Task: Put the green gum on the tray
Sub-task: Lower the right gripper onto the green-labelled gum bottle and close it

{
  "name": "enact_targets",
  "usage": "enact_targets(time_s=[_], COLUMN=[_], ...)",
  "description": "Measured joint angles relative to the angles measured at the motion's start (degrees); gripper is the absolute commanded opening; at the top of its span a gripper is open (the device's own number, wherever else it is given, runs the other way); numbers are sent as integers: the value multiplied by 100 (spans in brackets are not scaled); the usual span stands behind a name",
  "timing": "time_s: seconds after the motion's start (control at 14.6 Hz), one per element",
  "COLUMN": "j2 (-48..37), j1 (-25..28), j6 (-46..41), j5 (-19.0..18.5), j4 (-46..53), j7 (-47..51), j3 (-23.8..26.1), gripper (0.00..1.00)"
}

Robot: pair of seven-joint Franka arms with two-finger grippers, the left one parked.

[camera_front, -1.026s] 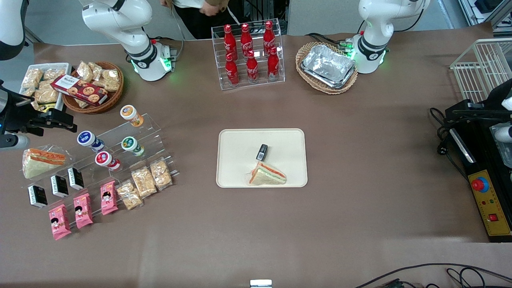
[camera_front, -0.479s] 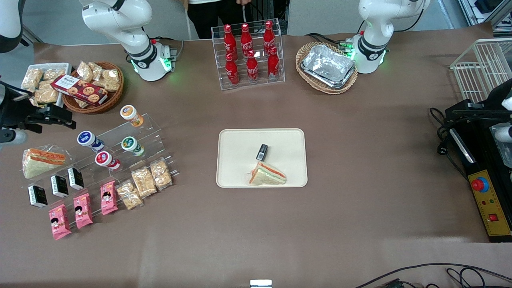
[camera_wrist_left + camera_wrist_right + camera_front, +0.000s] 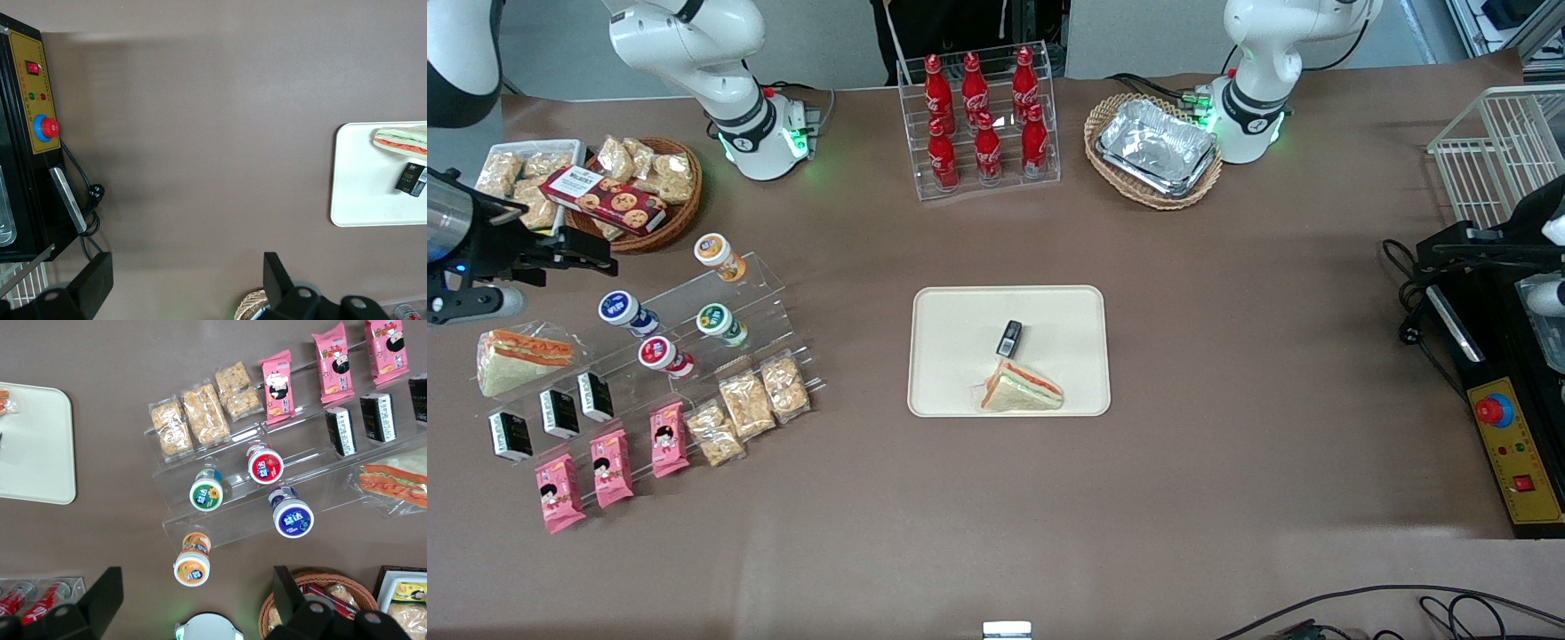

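Note:
The green gum, a small white canister with a green lid, lies on the middle step of a clear acrylic stand; it also shows in the right wrist view. The cream tray sits at the table's middle and holds a sandwich and a small black pack; its corner shows in the right wrist view. My right gripper hovers open and empty above the working arm's end of the table, beside the stand and apart from the gum. In its wrist view the fingers stand wide apart.
On the stand are an orange-lidded canister, a blue-lidded one, a red-lidded one, snack packs and pink packets. A wicker snack basket is near the gripper. A cola bottle rack and a basket of foil pans stand farther from the camera.
My right gripper has shifted a little toward the stand and away from the front camera. The gum, the tray and the other things have not moved.

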Motion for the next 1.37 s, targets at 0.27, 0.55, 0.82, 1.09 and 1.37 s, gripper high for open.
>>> enact_targets(time_s=[0.27, 0.55, 0.82, 1.09, 1.37], j2=[-350, -551, -700, -624, -505], j1=[2, 10, 11, 11, 80], j6=[688, 1796, 2704, 3247, 4109], j5=[2, 2, 2, 1, 0], j4=[-982, -2169, -3189, -3652, -4263], j7=[0, 0, 0, 0, 0], j3=[99, 219, 241, 251, 264], gripper=[100, 100, 100, 100, 100])
